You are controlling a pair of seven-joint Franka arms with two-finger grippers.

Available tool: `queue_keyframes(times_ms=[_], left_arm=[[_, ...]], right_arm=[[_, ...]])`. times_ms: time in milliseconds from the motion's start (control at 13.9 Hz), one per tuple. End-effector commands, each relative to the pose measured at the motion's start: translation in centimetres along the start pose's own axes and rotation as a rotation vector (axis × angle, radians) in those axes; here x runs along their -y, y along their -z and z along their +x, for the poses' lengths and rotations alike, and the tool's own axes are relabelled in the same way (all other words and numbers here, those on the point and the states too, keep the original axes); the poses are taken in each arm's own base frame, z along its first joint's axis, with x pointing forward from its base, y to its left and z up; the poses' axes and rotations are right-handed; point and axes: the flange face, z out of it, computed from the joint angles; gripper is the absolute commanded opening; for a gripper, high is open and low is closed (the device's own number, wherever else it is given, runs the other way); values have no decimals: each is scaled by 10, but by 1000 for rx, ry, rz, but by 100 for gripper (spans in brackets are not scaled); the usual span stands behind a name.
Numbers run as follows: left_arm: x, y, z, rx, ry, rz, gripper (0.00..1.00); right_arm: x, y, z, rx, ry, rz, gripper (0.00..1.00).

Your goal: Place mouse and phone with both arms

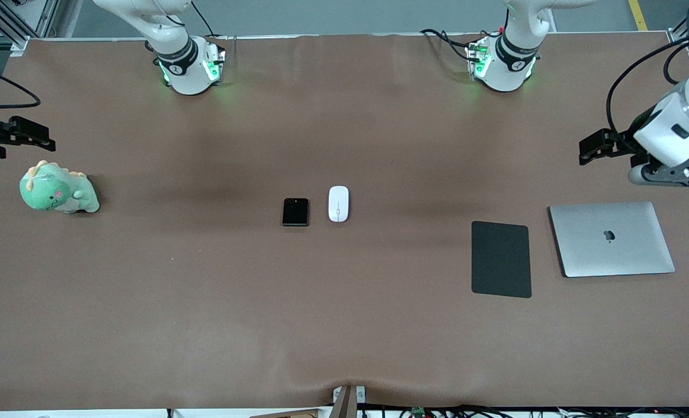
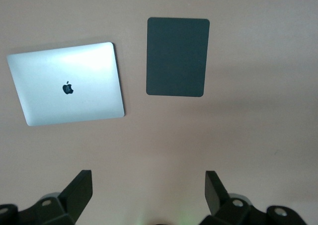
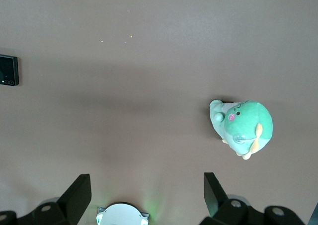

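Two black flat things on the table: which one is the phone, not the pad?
The phone is the small glossy near-square slab lying beside the white mouse mid-table. The pad is larger, matte, rectangular, beside the laptop.

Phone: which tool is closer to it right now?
Right, slightly. The right tool hangs open at its own end of the table above the green plush; the left tool hangs open at the other end near the laptop, with the phone mid-table.

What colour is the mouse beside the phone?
White, with a thin grey line down its middle; the mouse shows best in the front view.
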Motion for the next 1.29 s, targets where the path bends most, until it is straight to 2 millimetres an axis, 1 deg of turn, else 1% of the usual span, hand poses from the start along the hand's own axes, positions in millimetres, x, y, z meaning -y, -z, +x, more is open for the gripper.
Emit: queue_keyframes(times_ms=[0, 72, 144, 215, 287, 359, 431, 574, 718, 790, 862, 1077, 1221], left_arm=[[-14, -13, 11, 25, 2, -15, 100], [-21, -18, 13, 29, -10, -15, 100], [-40, -21, 17, 19, -39, -21, 100], [-52, -35, 26, 25, -52, -34, 100], [-66, -40, 29, 28, -57, -47, 100], [-87, -45, 30, 26, -59, -54, 100], [-102, -53, 33, 28, -51, -53, 100], [-136, -64, 35, 26, -44, -63, 100], [-171, -75, 33, 34, -35, -85, 100], [-189, -80, 31, 35, -42, -84, 100], [-208, -88, 29, 38, -47, -80, 100], [-281, -123, 20, 34, -34, -74, 100], [-333, -151, 12, 12, -18, -78, 100]], right_arm=[[-2, 3, 0, 1, 10, 12, 100], [-2, 3, 0, 1, 8, 12, 100], [-2, 3, 0, -1, 8, 12, 100], [-3, 3, 0, -1, 5, 12, 100], [-3, 3, 0, 0, 5, 10, 100], [-2, 3, 2, 0, 7, 12, 100], [-3, 2, 7, 3, 7, 12, 100], [1, -10, 17, 48, 18, 25, 100], [6, -18, 26, 65, 27, 36, 100], [6, -24, 30, 76, 26, 39, 100], [7, -31, 35, 83, 30, 47, 100], [8, -54, 50, 113, 34, 79, 100], [4, -59, 58, 94, 27, 73, 100]])
